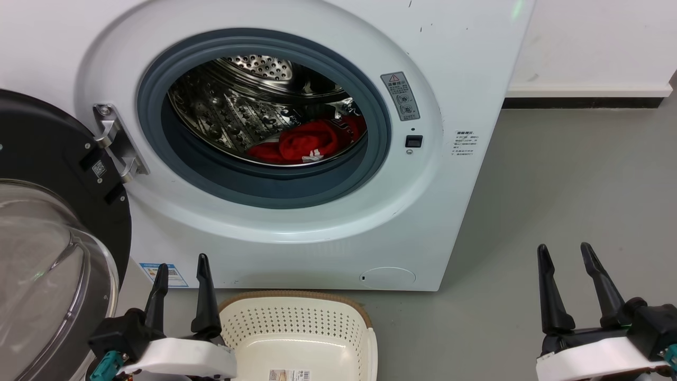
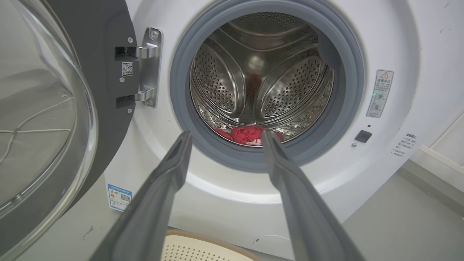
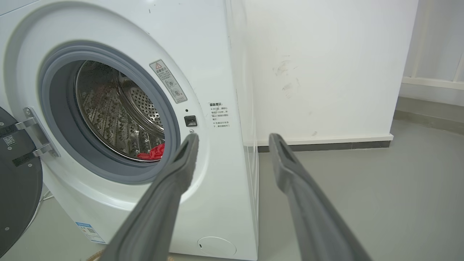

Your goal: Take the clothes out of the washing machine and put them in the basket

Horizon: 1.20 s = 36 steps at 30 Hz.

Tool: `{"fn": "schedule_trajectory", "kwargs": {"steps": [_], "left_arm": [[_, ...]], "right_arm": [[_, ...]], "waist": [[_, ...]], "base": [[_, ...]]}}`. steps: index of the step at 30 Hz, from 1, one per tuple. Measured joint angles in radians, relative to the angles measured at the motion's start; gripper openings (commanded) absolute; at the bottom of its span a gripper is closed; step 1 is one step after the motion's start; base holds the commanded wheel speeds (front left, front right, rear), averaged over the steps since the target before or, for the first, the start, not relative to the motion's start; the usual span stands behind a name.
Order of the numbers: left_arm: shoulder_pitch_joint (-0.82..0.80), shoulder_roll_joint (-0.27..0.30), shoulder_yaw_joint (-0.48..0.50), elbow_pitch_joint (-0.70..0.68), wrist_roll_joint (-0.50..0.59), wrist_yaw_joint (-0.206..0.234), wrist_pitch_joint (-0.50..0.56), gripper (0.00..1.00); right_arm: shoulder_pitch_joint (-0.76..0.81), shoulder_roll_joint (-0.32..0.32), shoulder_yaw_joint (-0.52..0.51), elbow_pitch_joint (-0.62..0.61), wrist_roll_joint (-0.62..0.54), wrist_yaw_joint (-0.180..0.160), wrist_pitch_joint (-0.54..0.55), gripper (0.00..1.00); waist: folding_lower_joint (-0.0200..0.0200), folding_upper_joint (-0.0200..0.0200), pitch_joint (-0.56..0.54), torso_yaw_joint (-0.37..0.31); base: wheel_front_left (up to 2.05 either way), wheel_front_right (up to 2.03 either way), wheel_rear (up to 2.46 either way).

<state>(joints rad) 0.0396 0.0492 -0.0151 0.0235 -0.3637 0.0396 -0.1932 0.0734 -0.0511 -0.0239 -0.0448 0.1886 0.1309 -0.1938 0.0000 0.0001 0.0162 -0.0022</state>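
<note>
Left end effector (image 1: 182, 262) is spread wide, gripping nothing, sitting low just beside the left edge of the basket (image 1: 296, 320). My right end effector (image 1: 564, 246) is spread as well, out over the grey floor (image 1: 555, 180), well apart from the washing machine (image 1: 465, 63). The basket is on the floor right in front of the machine. The clothes (image 1: 309, 140) are a red heap at the bottom of the steel drum (image 1: 227, 106), and the glass door (image 1: 53, 248) hangs open on the left.
</note>
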Motion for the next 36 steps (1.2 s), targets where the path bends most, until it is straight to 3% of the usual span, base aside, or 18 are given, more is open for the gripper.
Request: {"fn": "schedule_trajectory", "kwargs": {"steps": [36], "left_arm": [[0.034,0.001,-0.016,-0.007,0.246,0.024,-0.067,1.0]], "right_arm": [[0.048,0.0,-0.001,-0.019,-0.251,0.0,-0.067,1.0]], "waist": [[0.0,0.0,0.011,0.001]], "base": [[0.0,0.0,0.0]]}}
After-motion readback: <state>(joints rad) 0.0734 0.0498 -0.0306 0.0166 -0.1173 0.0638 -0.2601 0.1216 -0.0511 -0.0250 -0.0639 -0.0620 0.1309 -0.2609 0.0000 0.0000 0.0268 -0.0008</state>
